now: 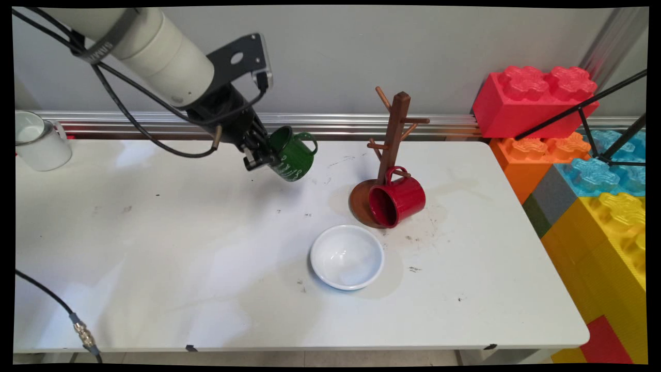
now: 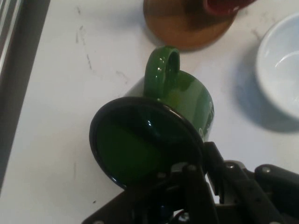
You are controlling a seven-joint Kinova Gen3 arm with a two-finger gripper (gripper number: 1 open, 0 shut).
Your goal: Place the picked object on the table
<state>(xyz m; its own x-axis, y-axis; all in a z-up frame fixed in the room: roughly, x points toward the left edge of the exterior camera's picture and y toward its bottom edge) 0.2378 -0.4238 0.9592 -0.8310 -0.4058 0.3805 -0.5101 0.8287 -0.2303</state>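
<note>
Green mug (image 1: pixel 292 153) hangs tilted, rim pinched by the hand (image 1: pixel 262 155), fingertips hidden.

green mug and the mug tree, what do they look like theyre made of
Green mug, held by the claw at its rim: probably enamelled metal, judging by the glossy green coat, thin wall and dark rim. Mug tree: wood, brown with a smooth, slightly shiny finish, with pegs and a round base.

White lettering on the green mug (image 1: pixel 292 153) beside the claw (image 1: pixel 264 157) is too small to read; in the hand view, edges cut off the bowl (image 2: pixel 280 70), the stand's base (image 2: pixel 187 25) and red mug (image 2: pixel 224 4) beyond it
</note>
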